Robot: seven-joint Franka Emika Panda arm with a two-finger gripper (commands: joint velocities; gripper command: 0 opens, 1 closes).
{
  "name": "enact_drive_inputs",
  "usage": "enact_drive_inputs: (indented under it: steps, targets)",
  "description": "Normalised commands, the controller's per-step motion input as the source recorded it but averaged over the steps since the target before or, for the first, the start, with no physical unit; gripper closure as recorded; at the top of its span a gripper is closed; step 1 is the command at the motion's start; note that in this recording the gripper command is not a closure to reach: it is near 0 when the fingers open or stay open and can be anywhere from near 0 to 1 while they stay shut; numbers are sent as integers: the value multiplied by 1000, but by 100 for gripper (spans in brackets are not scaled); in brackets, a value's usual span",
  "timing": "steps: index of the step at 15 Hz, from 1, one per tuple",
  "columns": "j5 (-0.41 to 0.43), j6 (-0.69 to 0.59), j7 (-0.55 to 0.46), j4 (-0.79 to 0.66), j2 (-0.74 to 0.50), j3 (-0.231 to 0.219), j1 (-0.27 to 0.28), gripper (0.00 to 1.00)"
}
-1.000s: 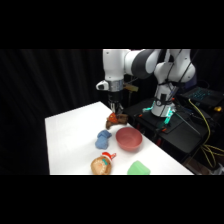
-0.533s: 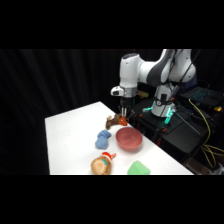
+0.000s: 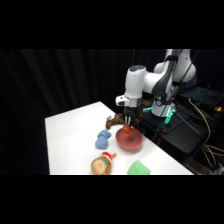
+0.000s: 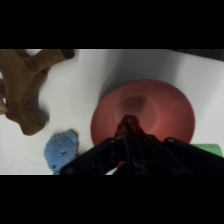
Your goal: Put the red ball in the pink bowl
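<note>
Fingers (image 4: 129,131) carried red ball (image 4: 130,124) over pink bowl (image 4: 170,105).

Red ball (image 4: 130,125) held by the fingers (image 4: 121,134) above pink bowl (image 4: 165,107).

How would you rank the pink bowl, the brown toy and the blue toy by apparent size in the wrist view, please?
1. The round pinkish-red shallow bowl, largest.
2. The brown limbed soft toy, partly cut off by the picture's edge, so its rank is unsure.
3. The small blue fuzzy toy, smallest.

No readable txt, labels or nos. anywhere.
</note>
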Motion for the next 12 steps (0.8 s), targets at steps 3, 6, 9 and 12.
enact_drive_inputs:
  steps: [3, 6, 9, 12]
  targets:
    - [-110, 406, -94, 2, 340, -16, 16, 0]
    - [-140, 251, -59, 1, 161, -56, 67, 0]
    - [-162, 27, 32, 0, 16, -124, 133, 0]
    - [-79, -266, 44, 1, -214, -79, 102, 0]
